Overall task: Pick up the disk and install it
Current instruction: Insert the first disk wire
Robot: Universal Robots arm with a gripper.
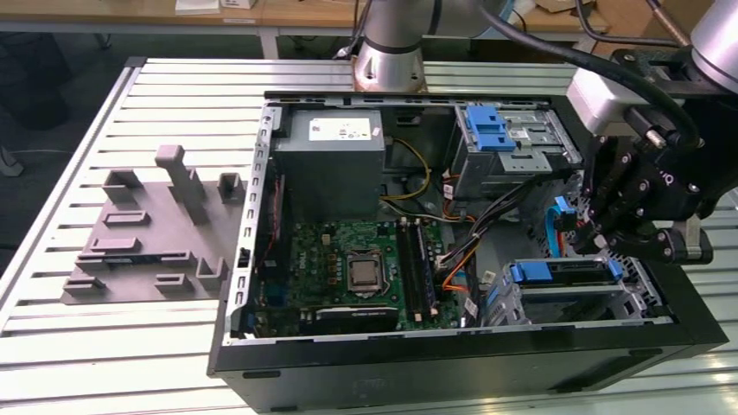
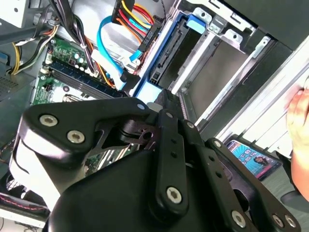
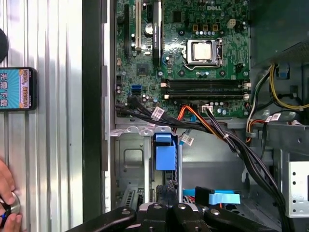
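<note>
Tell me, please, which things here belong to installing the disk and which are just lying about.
For the job: the disk, the gripper, the open computer case.
Lying about: the grey fixture plate, the phone, a person's hand on the table.

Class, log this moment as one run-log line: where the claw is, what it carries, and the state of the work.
claw: above open computer case, near drive cage | carrying: cannot tell | disk: upright in cage

Ext view high, oblique; both wrist views close over drive-cage end of case.
</note>
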